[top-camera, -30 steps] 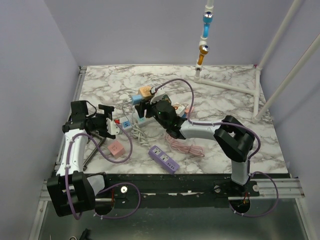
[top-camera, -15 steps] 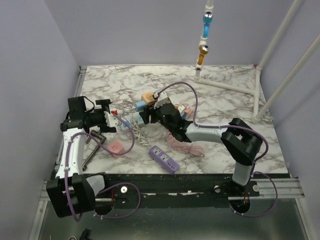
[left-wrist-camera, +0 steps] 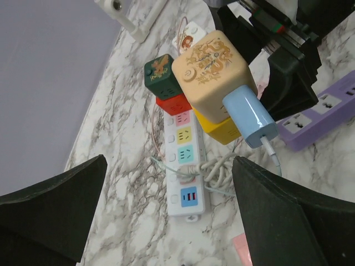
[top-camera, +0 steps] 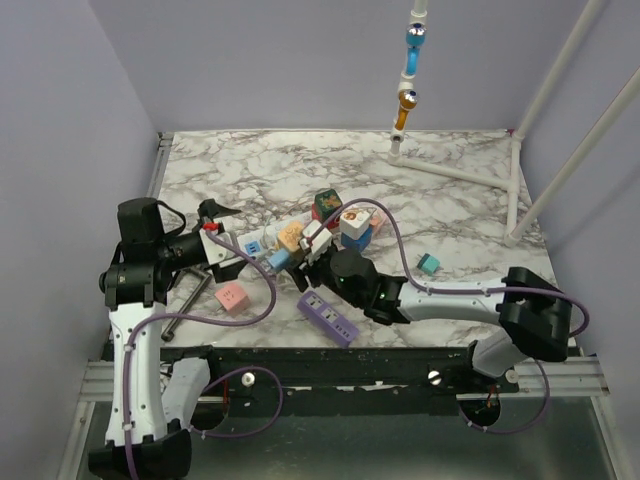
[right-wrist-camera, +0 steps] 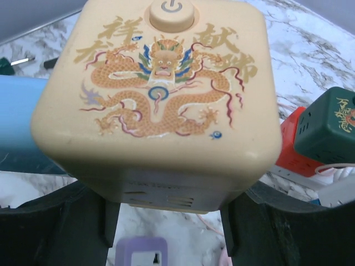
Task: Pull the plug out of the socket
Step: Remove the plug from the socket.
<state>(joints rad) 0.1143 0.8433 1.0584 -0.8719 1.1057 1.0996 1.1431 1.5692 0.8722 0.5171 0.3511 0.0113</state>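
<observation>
While its blue plug (left-wrist-camera: 250,117) seems seated, the cream socket (left-wrist-camera: 213,72) bears a dragon.

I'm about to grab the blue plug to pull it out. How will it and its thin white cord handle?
The blue plug looks like smooth rigid plastic, probably stiff but slippery. Its thin cord hangs limp, likely floppy, poor for pulling. The cream socket cube seems light and may follow unless held.

The top view looks down from the near side; both wrist views sit close — all share the dragon-printed cube (right-wrist-camera: 161,94).
</observation>
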